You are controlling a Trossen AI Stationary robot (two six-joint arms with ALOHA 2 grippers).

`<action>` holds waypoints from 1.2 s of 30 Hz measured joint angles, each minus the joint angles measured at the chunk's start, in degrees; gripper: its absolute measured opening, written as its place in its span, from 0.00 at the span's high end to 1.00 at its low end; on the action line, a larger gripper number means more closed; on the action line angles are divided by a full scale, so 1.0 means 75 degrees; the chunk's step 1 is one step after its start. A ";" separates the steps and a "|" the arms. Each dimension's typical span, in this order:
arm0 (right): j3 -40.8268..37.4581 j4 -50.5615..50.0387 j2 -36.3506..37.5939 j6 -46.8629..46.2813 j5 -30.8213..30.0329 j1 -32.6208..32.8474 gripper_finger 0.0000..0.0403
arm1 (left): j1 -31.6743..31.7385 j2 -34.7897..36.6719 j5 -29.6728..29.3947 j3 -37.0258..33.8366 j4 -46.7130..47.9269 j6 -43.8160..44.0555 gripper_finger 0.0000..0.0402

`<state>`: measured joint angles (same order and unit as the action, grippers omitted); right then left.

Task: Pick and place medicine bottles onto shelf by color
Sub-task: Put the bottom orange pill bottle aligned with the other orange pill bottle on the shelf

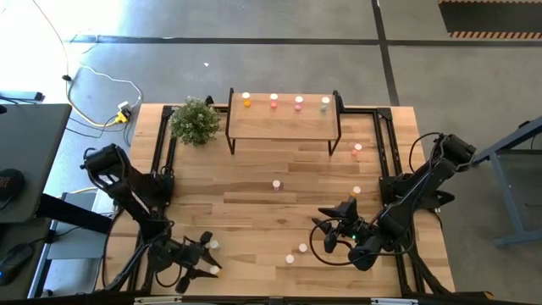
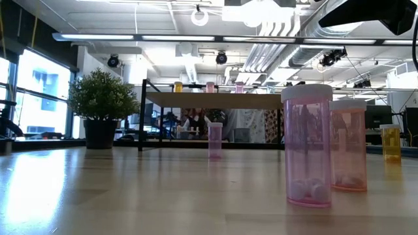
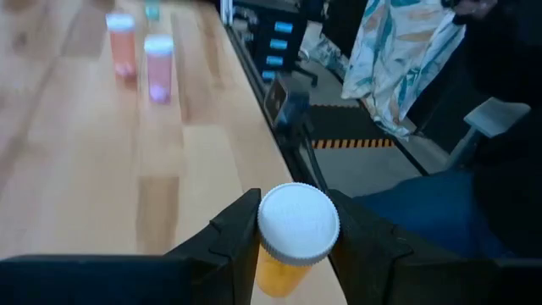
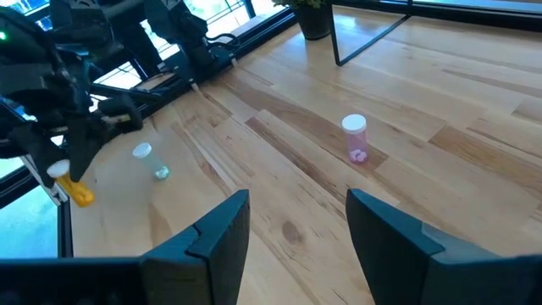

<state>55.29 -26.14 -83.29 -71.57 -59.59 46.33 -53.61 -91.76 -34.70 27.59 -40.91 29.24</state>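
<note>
Up close, pink bottle (image 2: 307, 147) holds white pills (image 2: 308, 190).

Between my left fingers (image 3: 241, 241) the orange bottle (image 3: 288, 254) shows only its white cap and upper body, the base cut off by the frame edge, while the two bottles (image 3: 140, 55) toward ten o'clock are blurred, and my right fingers (image 4: 216, 237) run off-frame too.
</note>
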 joint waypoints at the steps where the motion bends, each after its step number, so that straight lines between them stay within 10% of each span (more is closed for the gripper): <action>1: 0.0000 0.0002 0.0000 0.0000 0.0000 0.0001 0.53 | 0.0069 0.0114 0.0001 0.0000 0.0000 -0.0157 0.70; 13: 0.0000 0.0053 0.0003 0.0000 0.0009 0.0000 0.53 | 0.1540 0.1743 0.0667 0.0006 0.0822 -0.1951 0.70; 36: 0.0000 0.0050 0.0000 0.0000 0.0323 0.0001 0.53 | 0.6916 0.4197 0.1934 0.0006 0.2348 -0.3987 0.70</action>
<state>55.29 -25.76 -83.29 -71.57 -57.17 46.34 -1.74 -60.29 -20.20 27.64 -23.29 -0.67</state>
